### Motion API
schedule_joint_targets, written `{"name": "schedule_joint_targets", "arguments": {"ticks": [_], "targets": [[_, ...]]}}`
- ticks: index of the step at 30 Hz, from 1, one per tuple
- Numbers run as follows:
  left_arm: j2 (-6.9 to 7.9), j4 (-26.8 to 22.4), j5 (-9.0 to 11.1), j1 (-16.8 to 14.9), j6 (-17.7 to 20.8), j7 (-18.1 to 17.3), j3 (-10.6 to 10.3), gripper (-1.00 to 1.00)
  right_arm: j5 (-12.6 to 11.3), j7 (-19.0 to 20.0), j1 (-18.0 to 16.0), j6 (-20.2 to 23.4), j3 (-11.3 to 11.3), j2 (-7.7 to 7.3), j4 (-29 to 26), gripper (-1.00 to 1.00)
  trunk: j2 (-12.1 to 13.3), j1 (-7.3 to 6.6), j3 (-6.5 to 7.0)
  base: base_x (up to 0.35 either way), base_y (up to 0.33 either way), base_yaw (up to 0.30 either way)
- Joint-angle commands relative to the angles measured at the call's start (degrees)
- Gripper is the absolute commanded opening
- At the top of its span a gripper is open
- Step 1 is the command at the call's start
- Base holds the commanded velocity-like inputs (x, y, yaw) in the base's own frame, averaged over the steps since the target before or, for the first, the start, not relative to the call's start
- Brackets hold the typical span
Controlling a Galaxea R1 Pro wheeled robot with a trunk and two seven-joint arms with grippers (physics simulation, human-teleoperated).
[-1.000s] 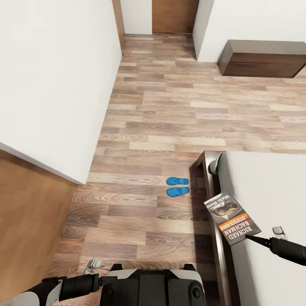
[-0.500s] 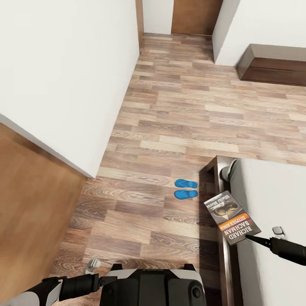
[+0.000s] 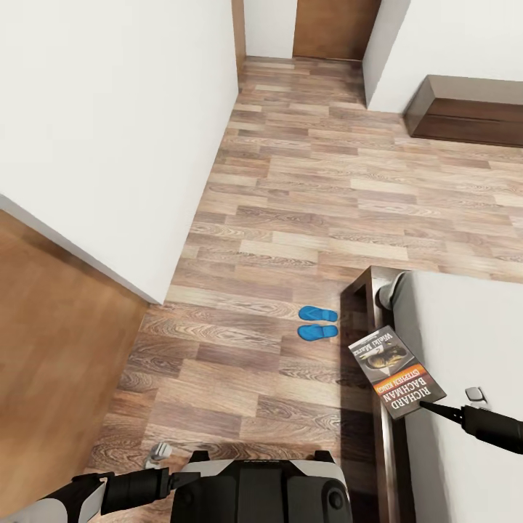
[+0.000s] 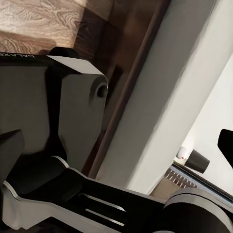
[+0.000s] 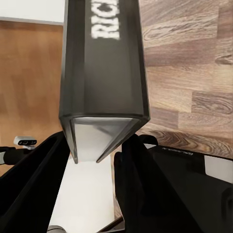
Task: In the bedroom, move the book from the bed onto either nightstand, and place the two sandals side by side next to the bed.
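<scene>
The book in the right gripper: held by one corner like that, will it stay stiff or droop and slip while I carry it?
The book looks thick. In the head view it juts flat from the right gripper, suggesting it holds shape. The fingers pinch only its end, so it may pivot or slip on quick moves.

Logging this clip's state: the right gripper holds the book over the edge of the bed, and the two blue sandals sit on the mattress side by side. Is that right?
Not quite. The two sandals lie side by side on the wood-plank floor next to the bed, not on the mattress; the head view shows it. The rest stands: the right gripper holds the book, its fingers closed on it.
</scene>
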Motion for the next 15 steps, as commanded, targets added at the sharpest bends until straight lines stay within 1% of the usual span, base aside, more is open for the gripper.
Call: {"name": "schedule_joint_targets", "arguments": {"ticks": [1, 15], "targets": [[0.00, 0.0, -0.5, 0.0, 0.6, -0.2, 0.5, 1.00, 0.6, 0.5, -0.1, 0.6, -0.2, 0.04, 0.0, -1.00, -0.1, 0.03, -0.06, 0.000, 0.000, 0.000], [0.00, 0.0, -0.5, 0.0, 0.6, -0.2, 0.5, 1.00, 0.6, 0.5, -0.1, 0.6, -0.2, 0.04, -0.1, -1.00, -0.1, 0.03, -0.06, 0.000, 0.000, 0.000]]}}
